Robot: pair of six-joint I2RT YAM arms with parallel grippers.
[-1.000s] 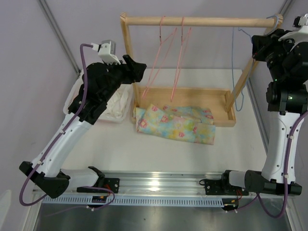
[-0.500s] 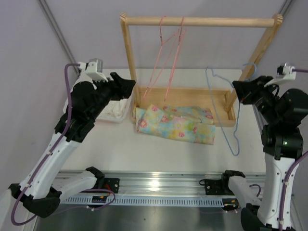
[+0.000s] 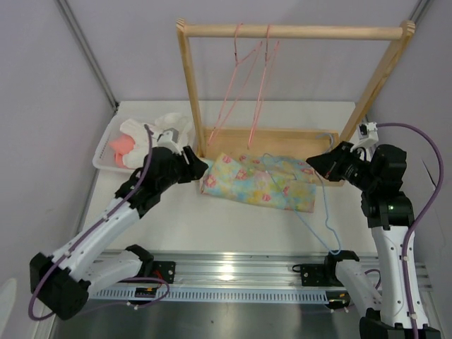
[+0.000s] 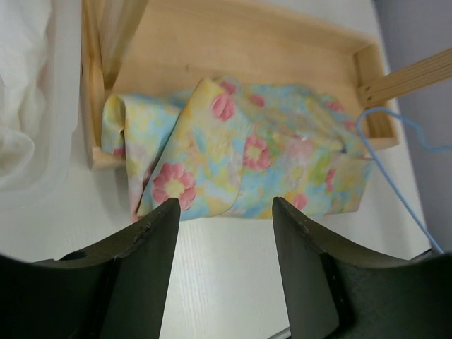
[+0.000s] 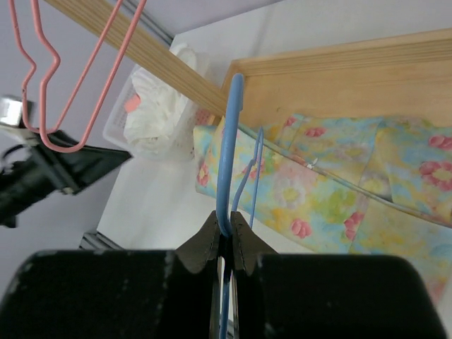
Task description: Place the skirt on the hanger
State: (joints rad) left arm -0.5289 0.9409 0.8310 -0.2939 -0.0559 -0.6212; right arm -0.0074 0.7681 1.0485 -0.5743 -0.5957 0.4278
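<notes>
The skirt point(image 3: 258, 180), a folded pastel patchwork cloth with pink flowers, lies on the table with its far part inside the wooden rack base. My right gripper point(image 3: 316, 161) is shut on the light-blue wire hanger point(image 3: 326, 212) and holds it low over the skirt's right part. In the right wrist view the wire point(image 5: 233, 134) runs up from the closed jaws point(image 5: 226, 226) above the skirt point(image 5: 318, 191). My left gripper point(image 3: 200, 166) is open and empty just left of the skirt. In the left wrist view its jaws point(image 4: 224, 208) stand just short of the skirt point(image 4: 240, 148); the hanger point(image 4: 395, 183) shows at right.
A wooden rack point(image 3: 296, 31) stands at the back with two pink wire hangers point(image 3: 244, 78) on its rail and a tray base point(image 3: 282, 138). A white bin point(image 3: 106, 161) at far left holds a white cloth point(image 3: 169, 127) and a coral-pink cloth point(image 3: 121, 145).
My right arm took the blue hanger off the right end of the rail and down over the skirt. My left arm came down from above the bin to the skirt's left edge.
</notes>
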